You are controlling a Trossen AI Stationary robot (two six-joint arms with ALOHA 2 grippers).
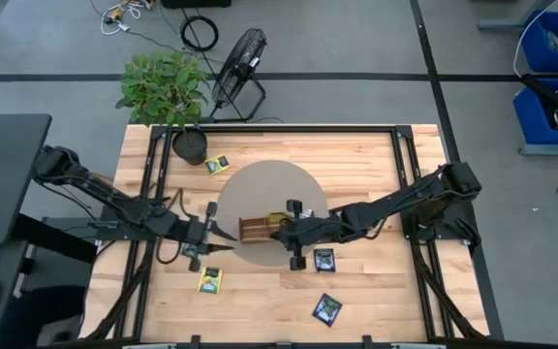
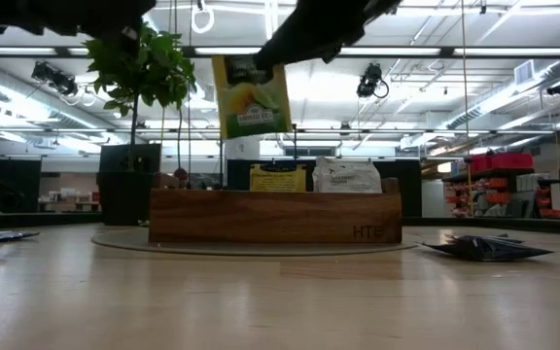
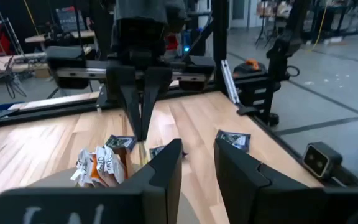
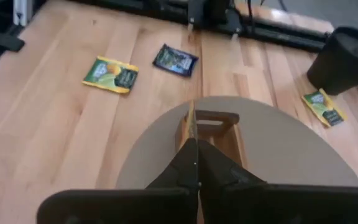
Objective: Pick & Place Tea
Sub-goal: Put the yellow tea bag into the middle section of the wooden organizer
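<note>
A yellow tea sachet (image 2: 253, 97) hangs above the long wooden tray (image 2: 275, 216), which lies on a round grey disc (image 1: 269, 179). My right gripper (image 4: 196, 163) is shut on the sachet. The tray holds a yellow sachet (image 2: 278, 177) and a white one (image 2: 346, 175), both standing upright. My left gripper (image 3: 197, 163) stands open just off the tray's left end, level and facing the right gripper, with nothing between its fingers. Loose on the table lie two yellow sachets (image 1: 218, 164) (image 1: 209, 280) and four black ones (image 1: 325, 260) (image 1: 327, 308). My right gripper pinches the yellow sachet by its top edge (image 2: 265, 62), near one upper corner, between its two fingers. The fingers slant down from the table's right side. The sachet hangs flat and slightly tilted below them, clear of the tray; the right wrist view shows it edge-on (image 4: 192, 140).
A black pot (image 1: 191, 145) with a green plant stands at the table's far left corner, and a fan (image 1: 238, 68) stands on the floor behind it. Black rails (image 1: 279, 127) frame the table. Bare wood lies near the front edge.
</note>
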